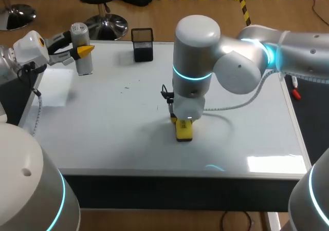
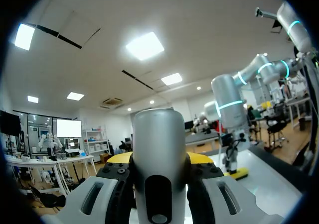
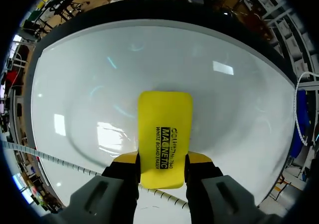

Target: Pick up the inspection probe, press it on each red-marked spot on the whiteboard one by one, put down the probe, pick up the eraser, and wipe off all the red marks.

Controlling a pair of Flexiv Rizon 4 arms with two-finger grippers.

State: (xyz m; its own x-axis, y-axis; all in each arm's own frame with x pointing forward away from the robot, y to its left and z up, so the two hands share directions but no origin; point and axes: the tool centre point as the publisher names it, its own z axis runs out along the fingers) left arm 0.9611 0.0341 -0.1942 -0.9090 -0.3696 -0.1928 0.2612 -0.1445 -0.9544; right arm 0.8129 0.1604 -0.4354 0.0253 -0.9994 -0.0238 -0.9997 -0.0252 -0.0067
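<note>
**The yellow eraser sits flat on the board**

The eraser (image 3: 164, 134) is yellow and lies flat on the whiteboard (image 1: 241, 133), near the middle of the table. The right fingers (image 3: 125, 159) are grasping it, one on each long side. I think it is light, with a hard top and a soft bottom. The long sides look like the best place to hold it, low down, so it does not tip or slip out when it is pushed along. It should be kept flat so the whole soft side rubs the board. I see no red marks on the board in these pictures.

The probe (image 2: 159, 149) is a smooth silver tube. The left fingers (image 2: 117, 159) are grasping it by its sides, over the far left part of the table. It stands up straight. Its bottom does not touch the table. It looks hard and a bit slippery, so I think it needs a firm hold around the middle.

A black pen cup (image 1: 142, 44) stands at the back of the table, well apart from both.
</note>
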